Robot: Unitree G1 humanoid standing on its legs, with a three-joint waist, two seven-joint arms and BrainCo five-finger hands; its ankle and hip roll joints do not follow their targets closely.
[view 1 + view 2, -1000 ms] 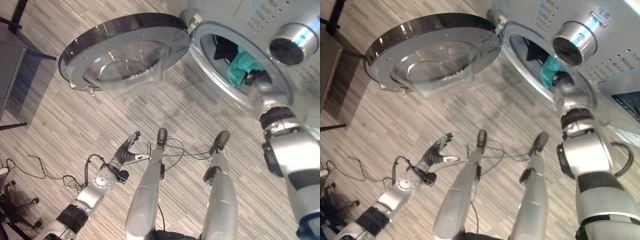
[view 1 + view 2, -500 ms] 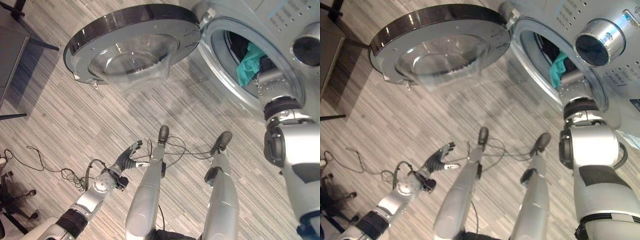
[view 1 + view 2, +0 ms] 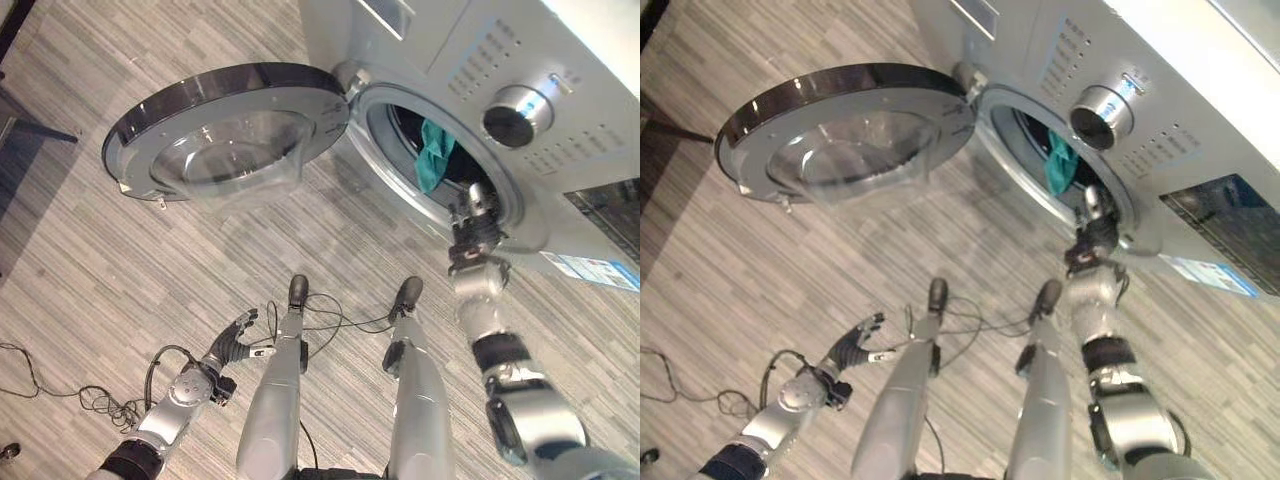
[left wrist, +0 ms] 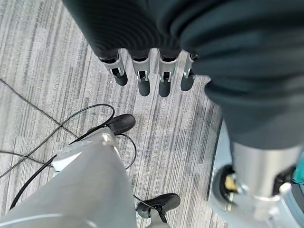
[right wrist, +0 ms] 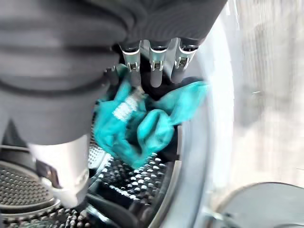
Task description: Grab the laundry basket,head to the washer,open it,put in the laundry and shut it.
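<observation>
The silver washer (image 3: pixel 430 45) stands at the upper right with its round glass door (image 3: pixel 225 130) swung wide open to the left. Inside the drum (image 5: pixel 57 190) a teal cloth (image 3: pixel 433 160) hangs over dark laundry. My right hand (image 3: pixel 476 215) is at the lower rim of the drum's opening. In the right wrist view its fingers (image 5: pixel 152 66) are relaxed and hold nothing, with the teal cloth (image 5: pixel 142 123) just past them. My left hand (image 3: pixel 230 343) hangs low over the floor on the left, its fingers (image 4: pixel 140 78) straight and empty.
The open door juts out over the striped wood floor (image 3: pixel 120 270) to the left of the drum. A round control knob (image 3: pixel 512 112) sits above the opening on the washer's front. A dark furniture leg (image 3: pixel 40 128) shows at the far left edge.
The camera has pulled back and shifted. My right forearm, reaching deep into the drum before, has drawn back, and the hand is now at the drum's rim. The left hand stays low.
</observation>
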